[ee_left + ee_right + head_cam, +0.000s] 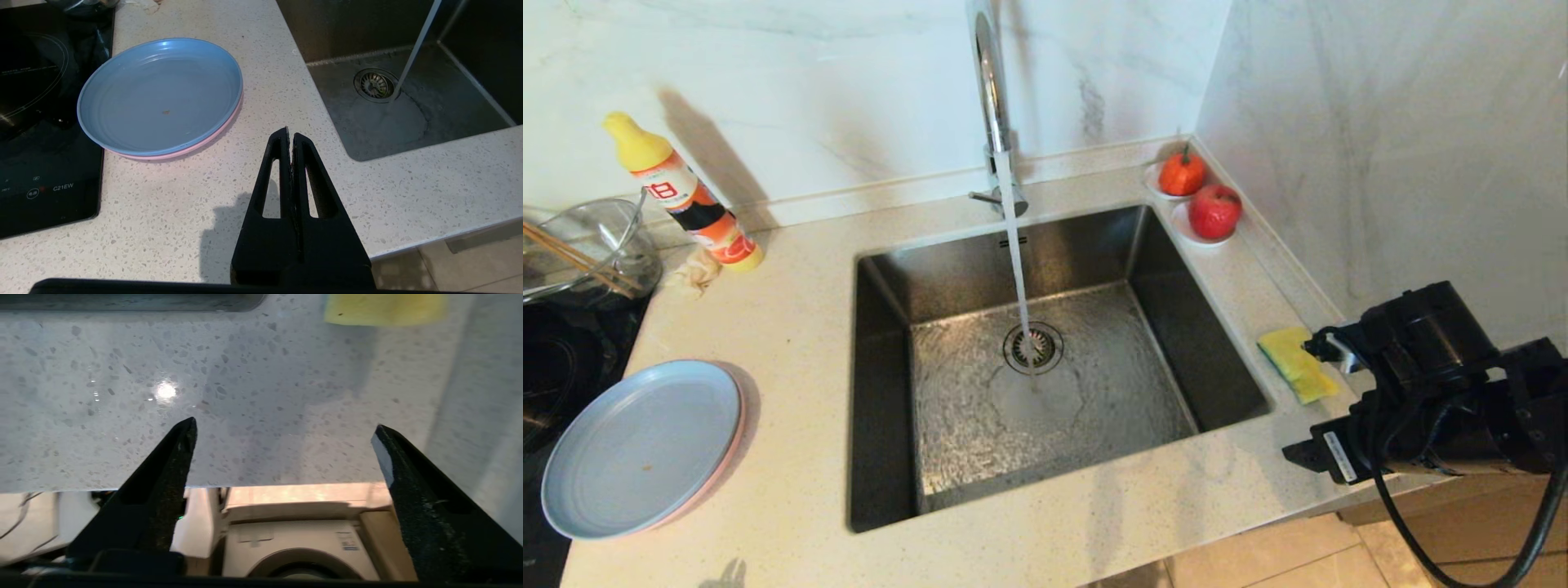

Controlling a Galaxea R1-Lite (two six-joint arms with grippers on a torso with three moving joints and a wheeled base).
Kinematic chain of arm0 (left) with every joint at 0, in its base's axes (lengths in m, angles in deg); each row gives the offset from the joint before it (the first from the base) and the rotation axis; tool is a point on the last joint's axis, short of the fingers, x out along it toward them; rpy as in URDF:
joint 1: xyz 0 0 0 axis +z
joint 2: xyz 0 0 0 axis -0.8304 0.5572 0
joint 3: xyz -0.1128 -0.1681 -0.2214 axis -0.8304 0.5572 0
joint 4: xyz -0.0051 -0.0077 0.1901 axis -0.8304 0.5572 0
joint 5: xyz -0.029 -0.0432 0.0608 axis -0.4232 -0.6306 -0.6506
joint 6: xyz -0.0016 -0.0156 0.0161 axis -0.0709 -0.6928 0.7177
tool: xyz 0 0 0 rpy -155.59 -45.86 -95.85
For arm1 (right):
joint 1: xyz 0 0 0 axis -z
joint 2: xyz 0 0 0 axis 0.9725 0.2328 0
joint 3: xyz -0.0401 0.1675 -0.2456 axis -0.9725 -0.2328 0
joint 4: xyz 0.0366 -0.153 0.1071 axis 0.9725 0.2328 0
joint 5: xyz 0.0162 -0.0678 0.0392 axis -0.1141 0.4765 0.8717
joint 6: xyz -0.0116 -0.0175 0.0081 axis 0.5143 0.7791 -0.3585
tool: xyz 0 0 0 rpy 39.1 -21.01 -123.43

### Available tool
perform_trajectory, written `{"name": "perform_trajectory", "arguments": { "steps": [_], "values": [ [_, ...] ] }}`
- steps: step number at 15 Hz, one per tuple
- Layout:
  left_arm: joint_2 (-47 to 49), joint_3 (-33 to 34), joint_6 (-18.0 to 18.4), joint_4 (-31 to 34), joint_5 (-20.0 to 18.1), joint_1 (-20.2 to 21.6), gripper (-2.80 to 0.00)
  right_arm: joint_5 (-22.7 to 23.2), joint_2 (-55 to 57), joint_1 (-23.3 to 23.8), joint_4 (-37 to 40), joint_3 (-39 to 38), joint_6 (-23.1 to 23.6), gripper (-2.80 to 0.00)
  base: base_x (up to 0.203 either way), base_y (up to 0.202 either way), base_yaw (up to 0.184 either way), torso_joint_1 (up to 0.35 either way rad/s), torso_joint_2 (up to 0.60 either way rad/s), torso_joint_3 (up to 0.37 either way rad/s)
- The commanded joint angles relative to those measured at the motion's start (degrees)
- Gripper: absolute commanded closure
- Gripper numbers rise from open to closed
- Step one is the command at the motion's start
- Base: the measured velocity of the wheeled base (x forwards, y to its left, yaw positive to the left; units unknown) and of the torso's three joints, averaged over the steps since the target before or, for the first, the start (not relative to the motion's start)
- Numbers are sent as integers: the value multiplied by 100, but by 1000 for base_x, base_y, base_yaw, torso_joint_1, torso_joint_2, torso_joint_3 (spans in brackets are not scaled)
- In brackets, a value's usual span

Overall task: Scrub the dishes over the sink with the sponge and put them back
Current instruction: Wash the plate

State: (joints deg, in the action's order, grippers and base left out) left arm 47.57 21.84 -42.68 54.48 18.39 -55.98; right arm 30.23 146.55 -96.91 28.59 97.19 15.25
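The right gripper [284,428] is held with its fingers spread wide and nothing between them, above the counter's front edge; the sponge [1297,363] lies just ahead of it, beside the sink [882,408]. The left gripper [291,136] is kept closed and empty, with the stacked blue plate [159,96] and pink plate [204,143] set ahead of it on the counter [163,212].

Scene was brightly and evenly lit, light from above and front. Bottle [683,194] cast a dark shadow on the wall up and to its right. Left end effector [291,136] threw a soft shadow on the counter [184,212]. Right wrist view was mostly sharp, with one glare spot on the counter; sponge [384,309] soft-edged. Head view bowed lines at its edges.
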Motion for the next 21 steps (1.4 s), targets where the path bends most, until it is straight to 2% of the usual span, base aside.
{"name": "perform_trajectory", "arguments": {
  "steps": [1,3,8,12,14,17,21],
  "values": [
    [9,229,0,-7,0,7,0,276,36,215,-91,6,131,-280,0,0,0,0,0,0],
    [9,229,0,-7,0,2,0,436,73,336,-430,6,279,-280,0,0,0,0,0,0],
    [9,229,0,-7,0,5,0,617,174,369,-486,6,350,-280,0,0,0,0,0,0],
    [9,229,0,-7,0,2,0,1204,138,696,-699,-12,676,-280,0,0,0,0,0,0],
    [9,229,0,-12,0,2,0,1229,127,726,-1026,-53,793,-280,0,0,0,0,0,0],
    [9,229,0,-8,0,2,0,1153,96,761,-1058,-91,1044,-280,0,0,0,0,0,0],
    [9,229,0,-7,0,2,0,1058,249,772,-1320,-34,1089,-280,0,0,0,0,0,0]
  ]
}}
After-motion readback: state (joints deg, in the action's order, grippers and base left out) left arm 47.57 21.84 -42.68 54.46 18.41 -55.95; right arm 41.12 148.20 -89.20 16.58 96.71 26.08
